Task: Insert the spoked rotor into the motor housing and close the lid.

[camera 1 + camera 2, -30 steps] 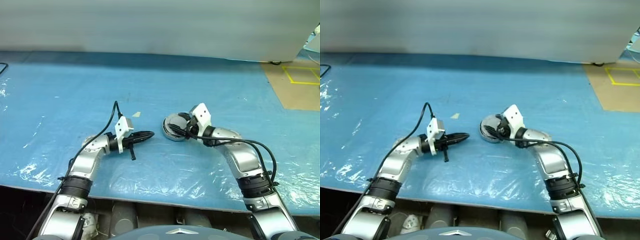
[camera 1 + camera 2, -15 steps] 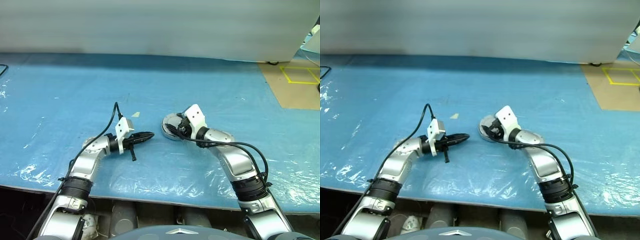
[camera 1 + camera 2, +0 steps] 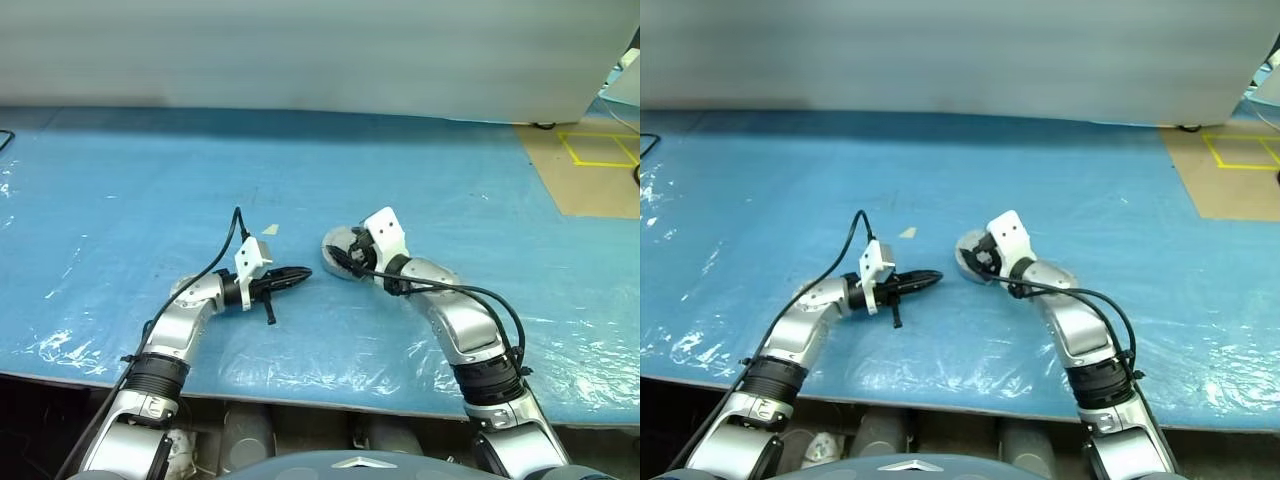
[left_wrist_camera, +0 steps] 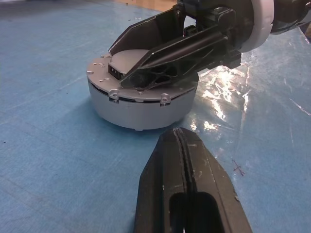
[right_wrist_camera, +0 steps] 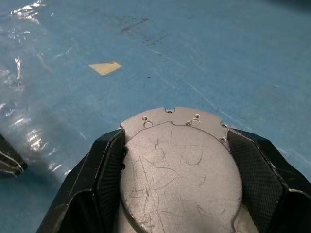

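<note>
Motor housing (image 4: 141,99), a round silver-grey metal drum, stands on the blue plastic-sheeted surface (image 3: 120,190) with the lid (image 5: 180,170), a scratched plain grey disc, seated flat on top. Rotor is not visible; by judgement it is already enclosed.

Right gripper (image 3: 345,262) reaches in from the robot's right side, its two black fingers (image 5: 104,165) spread wide and flanking the lid, one on each side of the rim. Whether they clamp or merely bracket it cannot be confirmed.

Left gripper (image 3: 297,273) lies just beside the housing on the robot's left, level, pointing at the drum wall, clenched on nothing.

Small tan scrap (image 5: 105,68) lies beyond on the sheet.
</note>
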`<state>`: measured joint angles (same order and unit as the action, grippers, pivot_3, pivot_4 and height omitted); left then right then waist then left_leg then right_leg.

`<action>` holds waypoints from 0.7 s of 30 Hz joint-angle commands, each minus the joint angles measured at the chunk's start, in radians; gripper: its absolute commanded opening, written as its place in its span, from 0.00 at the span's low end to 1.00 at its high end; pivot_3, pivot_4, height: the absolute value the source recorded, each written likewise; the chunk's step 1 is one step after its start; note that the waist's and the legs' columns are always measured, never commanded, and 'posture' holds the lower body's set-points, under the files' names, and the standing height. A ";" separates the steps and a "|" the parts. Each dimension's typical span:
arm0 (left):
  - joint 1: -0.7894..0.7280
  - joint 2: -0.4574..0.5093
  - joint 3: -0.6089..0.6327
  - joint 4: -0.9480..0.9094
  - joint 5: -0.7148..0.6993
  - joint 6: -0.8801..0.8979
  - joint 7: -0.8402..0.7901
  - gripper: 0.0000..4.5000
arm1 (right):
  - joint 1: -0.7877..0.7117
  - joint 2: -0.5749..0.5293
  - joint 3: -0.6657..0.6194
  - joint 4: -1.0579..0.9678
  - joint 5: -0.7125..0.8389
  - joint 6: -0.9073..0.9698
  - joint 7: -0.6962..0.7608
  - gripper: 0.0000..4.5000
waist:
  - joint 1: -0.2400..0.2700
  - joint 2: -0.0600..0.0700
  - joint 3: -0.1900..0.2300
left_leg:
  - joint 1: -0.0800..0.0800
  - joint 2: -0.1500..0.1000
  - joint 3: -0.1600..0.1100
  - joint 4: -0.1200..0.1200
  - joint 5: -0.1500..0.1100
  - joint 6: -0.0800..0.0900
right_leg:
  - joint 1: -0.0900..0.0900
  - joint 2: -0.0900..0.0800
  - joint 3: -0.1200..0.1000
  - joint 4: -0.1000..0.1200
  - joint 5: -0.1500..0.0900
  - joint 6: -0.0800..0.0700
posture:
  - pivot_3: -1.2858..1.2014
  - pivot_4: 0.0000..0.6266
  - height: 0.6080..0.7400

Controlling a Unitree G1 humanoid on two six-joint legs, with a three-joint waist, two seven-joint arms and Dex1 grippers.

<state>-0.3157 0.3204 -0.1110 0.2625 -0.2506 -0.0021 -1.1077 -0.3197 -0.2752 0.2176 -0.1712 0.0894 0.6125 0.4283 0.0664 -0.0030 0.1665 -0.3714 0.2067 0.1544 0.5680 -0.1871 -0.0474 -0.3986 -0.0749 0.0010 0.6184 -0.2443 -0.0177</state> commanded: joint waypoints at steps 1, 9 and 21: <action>-0.017 0.004 0.004 -0.006 -0.010 -0.022 0.001 0.00 | 0.050 -0.053 0.067 0.088 -0.096 -0.050 -0.014 0.67 | 0.001 0.000 0.000 | 0.001 0.000 0.000 0.000 0.000 0.000 | 0.001 0.000 0.000 0.000 0.000 0.000 | 0.52 0.24 1.00; -0.070 -0.029 0.020 0.026 -0.026 -0.022 0.033 0.00 | 0.059 -0.054 0.055 0.118 -0.090 -0.074 -0.018 0.67 | 0.003 0.000 -0.001 | 0.004 -0.001 0.000 -0.001 0.000 0.000 | 0.004 -0.001 0.001 -0.001 0.000 0.000 | 0.52 0.24 1.00; -0.251 -0.113 0.003 0.208 0.059 -0.057 0.179 0.00 | 0.044 -0.050 0.046 0.132 -0.085 -0.079 -0.002 0.67 | 0.003 -0.001 -0.003 | 0.004 -0.001 0.000 -0.001 0.000 0.000 | 0.005 -0.001 0.001 -0.002 0.000 0.001 | 0.52 0.24 1.00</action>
<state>-0.5496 0.2104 -0.0989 0.4618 -0.2092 -0.0363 -0.9455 -0.3082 -0.3103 0.2607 -0.1325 0.0365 0.4961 0.4388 0.0692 -0.0041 0.1634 -0.3674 0.2056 0.1543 0.5665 -0.1871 -0.0474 -0.3937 -0.0757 0.0015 0.6161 -0.2444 -0.0172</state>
